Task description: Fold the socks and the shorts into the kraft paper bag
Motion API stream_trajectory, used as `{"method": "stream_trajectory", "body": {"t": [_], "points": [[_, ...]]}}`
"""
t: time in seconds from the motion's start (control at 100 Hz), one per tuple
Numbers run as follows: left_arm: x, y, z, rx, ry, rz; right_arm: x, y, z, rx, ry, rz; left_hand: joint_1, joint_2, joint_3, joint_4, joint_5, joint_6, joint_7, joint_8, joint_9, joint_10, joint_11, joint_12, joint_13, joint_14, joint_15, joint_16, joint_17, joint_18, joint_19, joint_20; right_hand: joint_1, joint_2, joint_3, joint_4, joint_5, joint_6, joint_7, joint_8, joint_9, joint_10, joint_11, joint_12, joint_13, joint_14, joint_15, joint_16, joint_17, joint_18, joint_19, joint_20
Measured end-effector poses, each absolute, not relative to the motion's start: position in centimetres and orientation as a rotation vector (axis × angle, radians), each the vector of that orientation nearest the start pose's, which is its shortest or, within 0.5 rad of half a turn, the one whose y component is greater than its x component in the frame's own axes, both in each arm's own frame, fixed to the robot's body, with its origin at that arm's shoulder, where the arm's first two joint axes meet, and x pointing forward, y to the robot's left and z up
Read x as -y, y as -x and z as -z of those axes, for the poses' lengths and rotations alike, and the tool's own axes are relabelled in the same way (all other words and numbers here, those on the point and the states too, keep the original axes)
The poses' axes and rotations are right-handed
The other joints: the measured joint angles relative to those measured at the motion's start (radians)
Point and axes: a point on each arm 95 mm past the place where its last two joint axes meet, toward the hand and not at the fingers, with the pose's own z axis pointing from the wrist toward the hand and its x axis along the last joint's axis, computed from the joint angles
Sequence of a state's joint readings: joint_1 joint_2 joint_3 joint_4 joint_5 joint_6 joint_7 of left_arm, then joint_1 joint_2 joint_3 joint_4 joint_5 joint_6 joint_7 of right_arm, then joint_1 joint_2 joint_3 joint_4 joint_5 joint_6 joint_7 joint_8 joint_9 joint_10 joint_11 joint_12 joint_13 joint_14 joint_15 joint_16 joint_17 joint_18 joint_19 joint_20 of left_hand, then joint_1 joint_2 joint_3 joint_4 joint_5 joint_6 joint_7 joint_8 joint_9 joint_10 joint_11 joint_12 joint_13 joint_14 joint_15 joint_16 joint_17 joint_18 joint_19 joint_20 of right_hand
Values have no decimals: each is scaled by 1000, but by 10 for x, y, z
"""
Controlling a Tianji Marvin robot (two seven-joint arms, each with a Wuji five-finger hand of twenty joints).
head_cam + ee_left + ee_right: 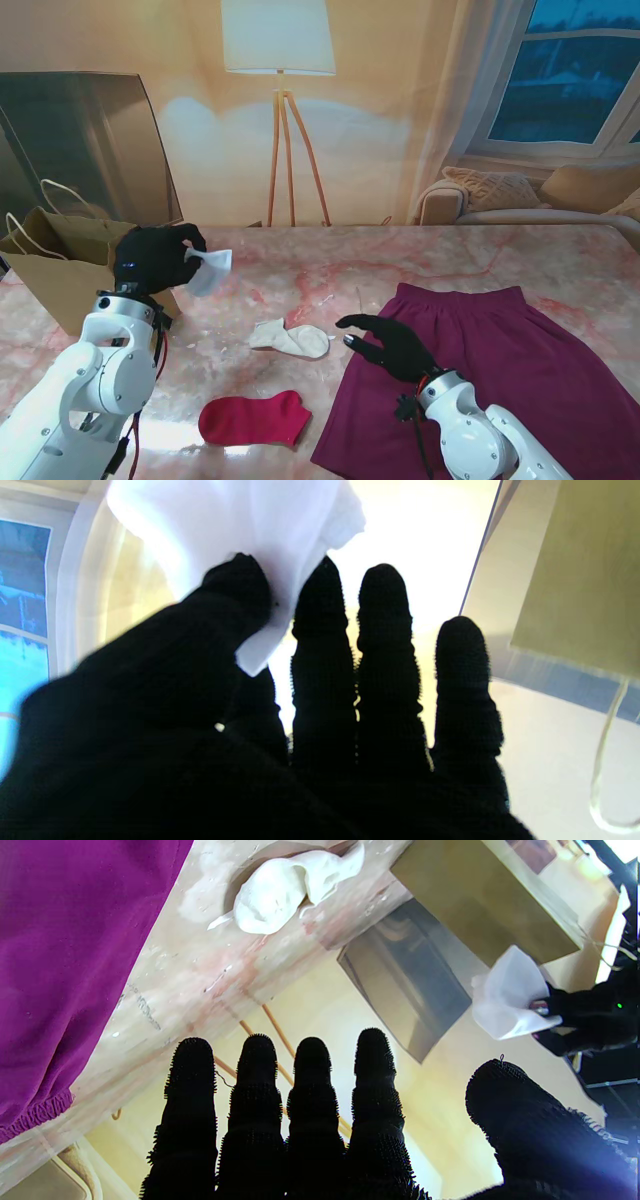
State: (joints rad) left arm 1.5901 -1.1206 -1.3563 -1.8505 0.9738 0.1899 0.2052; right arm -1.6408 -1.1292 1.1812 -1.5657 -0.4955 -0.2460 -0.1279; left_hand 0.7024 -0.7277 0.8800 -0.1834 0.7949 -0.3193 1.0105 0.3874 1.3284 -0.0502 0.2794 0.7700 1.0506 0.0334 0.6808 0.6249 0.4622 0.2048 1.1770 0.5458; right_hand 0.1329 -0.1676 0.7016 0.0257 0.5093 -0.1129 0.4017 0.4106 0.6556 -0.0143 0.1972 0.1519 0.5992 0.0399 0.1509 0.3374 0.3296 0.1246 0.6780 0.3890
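While left hand (152,257) pinches white sock (210,270) — limp, light — right hand (392,345) hovers open; pinch folded edge.

Table (420,262): pink-veined marble pattern, polished, glossy with lamp glare. Kraft paper bag (62,268): matt brown paper, thin cord handles. Shorts (500,370): magenta woven cloth, matt, softly creased, gathered elastic waistband. Red sock (252,419): matt knit. White sock on the table (290,338): soft matt knit, crumpled. White sock held aloft (210,270): thin, smooth cloth. Left hand (155,257) and right hand (392,346): black knitted gloves, rough, fuzzy texture. Arm casings: smooth white plastic, slightly glossy.
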Motion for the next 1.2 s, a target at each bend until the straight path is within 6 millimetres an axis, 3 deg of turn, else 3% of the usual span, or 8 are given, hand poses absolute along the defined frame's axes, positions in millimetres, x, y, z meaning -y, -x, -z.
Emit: {"method": "stream_trajectory", "body": {"t": [0.31,0.77,0.98,1.2], "points": [[-37,-399,146,-896,971,1536,-25,-368,351,1463,1912,2428,0,0,0,0,0,0,-6,23,0,0,0,0,0,0,0,3,0,0,0,0,0,0,0,0,0,0,0,0,0,0,0,0,0,0,0,0,0,0,0,0],[-91,-384,86,-834,899,1390,-28,-364,351,1457,1914,2420,0,0,0,0,0,-2,-18,49,0,0,0,7,-2,0,0,9,-3,0,-1,0,0,0,0,0,0,0,0,0,0,0,0,0,0,0,0,0,0,0,0,0],[-106,-380,74,-889,833,1316,-31,-363,351,1454,1910,2418,0,1,0,0,0,-12,-28,61,0,0,0,13,-4,0,0,10,-14,0,-3,0,0,0,0,0,0,0,0,0,0,0,0,0,0,0,0,0,0,0,0,0],[-122,-386,79,-957,816,1241,-32,-363,351,1450,1907,2420,0,1,0,0,0,-17,-31,72,0,-1,0,15,-4,0,0,10,-15,0,-3,0,0,0,0,0,0,0,0,0,0,0,0,0,0,0,0,0,0,0,0,0]]}}
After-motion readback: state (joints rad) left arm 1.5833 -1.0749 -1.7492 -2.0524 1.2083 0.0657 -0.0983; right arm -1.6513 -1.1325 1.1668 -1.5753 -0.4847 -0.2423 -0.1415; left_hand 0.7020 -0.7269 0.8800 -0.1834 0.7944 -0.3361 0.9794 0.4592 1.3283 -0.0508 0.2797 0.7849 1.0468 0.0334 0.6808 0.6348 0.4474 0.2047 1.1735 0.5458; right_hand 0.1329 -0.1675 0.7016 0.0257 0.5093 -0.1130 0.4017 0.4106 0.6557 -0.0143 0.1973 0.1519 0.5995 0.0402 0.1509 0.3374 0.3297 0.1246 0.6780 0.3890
